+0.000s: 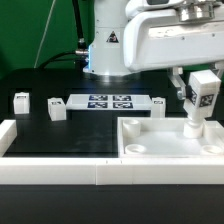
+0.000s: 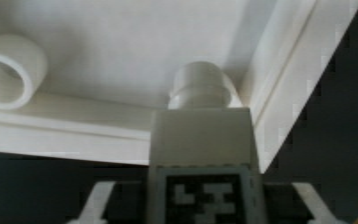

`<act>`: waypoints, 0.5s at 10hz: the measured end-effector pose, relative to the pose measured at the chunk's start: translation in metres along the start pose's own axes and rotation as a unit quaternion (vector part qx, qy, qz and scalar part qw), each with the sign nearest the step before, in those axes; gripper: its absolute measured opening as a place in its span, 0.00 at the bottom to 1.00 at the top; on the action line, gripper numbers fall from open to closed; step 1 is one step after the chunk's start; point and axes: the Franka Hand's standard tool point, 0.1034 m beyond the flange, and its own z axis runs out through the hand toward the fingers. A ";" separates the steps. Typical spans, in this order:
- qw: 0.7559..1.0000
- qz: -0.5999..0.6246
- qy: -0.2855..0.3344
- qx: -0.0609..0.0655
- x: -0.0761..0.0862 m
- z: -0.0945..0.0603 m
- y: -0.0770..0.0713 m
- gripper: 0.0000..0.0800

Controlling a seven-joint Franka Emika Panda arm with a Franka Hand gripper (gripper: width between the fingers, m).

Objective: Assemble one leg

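Observation:
My gripper (image 1: pixel 199 88) is shut on a white leg (image 1: pixel 203 100) with a black-and-white tag, holding it roughly upright and slightly tilted. The leg's narrow lower end sits at the far right corner of the large white tray-like piece (image 1: pixel 150 150). In the wrist view the gripper (image 2: pixel 206 203) has a finger on each side of the leg (image 2: pixel 202 140). The leg's rounded tip points into the tray's corner by its raised wall (image 2: pixel 282 70). Whether the tip touches the tray floor I cannot tell. A round corner hole (image 2: pixel 5 76) of the tray shows off to the side.
Three more legs stand on the black table: two at the exterior view's left (image 1: pixel 21 100) (image 1: pixel 57 110) and one right of the marker board (image 1: pixel 158 104). The marker board (image 1: pixel 110 101) lies at the back middle. A white wall (image 1: pixel 50 165) runs along the front.

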 end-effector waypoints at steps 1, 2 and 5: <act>1.000 0.000 0.012 -0.004 -0.001 0.000 0.002 0.36; 1.000 0.000 0.010 -0.004 -0.002 0.001 0.002 0.36; 0.994 -0.007 0.107 -0.033 -0.010 0.000 0.011 0.36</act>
